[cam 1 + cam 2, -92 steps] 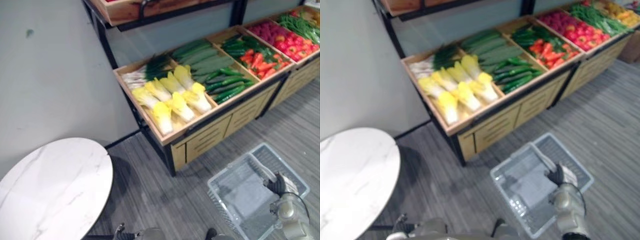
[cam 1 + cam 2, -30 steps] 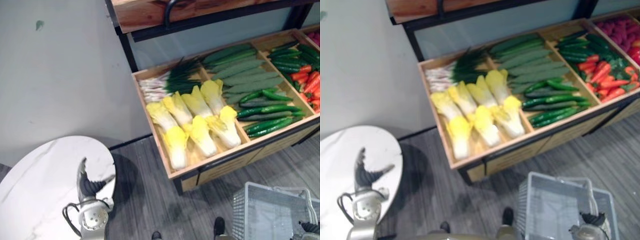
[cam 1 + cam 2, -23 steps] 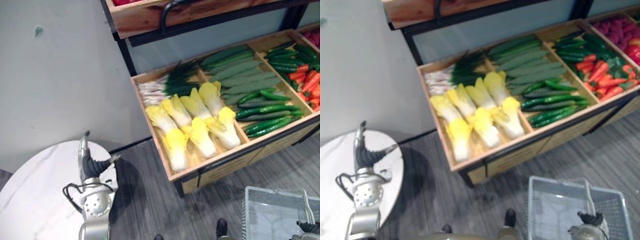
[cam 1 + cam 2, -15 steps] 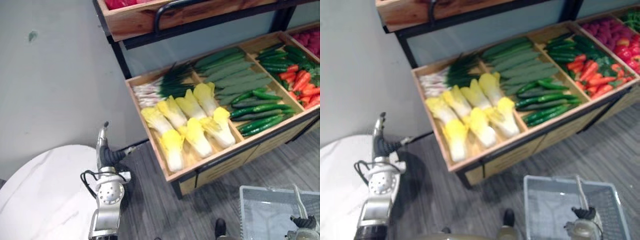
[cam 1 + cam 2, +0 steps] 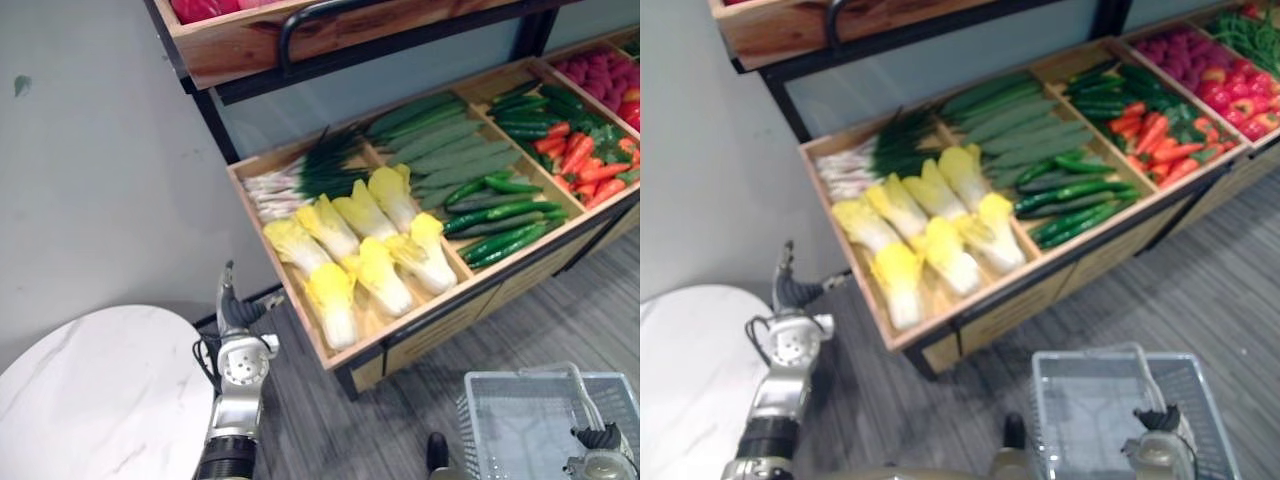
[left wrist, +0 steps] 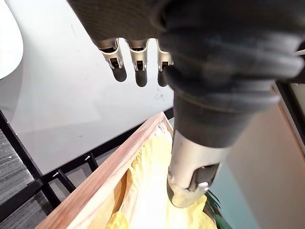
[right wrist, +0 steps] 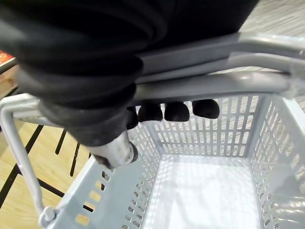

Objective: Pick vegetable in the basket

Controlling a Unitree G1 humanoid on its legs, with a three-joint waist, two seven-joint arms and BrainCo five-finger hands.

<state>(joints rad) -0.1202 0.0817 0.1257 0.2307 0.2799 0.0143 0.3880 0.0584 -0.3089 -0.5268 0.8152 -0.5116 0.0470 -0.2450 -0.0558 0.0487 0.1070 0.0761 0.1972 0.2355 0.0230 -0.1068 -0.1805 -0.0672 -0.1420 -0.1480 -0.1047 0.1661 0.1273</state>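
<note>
As wrist views show, left hand (image 5: 233,308) fingers (image 6: 137,59) straight near cabbages (image 5: 345,255), right hand (image 7: 164,111) clamping basket handle (image 7: 224,86)

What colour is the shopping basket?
The basket is light grey, with slotted walls; the right wrist view shows it best.

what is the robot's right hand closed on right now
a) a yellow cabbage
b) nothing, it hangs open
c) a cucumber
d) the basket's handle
d: in the right wrist view the right hand has its fingers curled round the grey handle of the basket, while the vegetables lie in the wooden crates.
</note>
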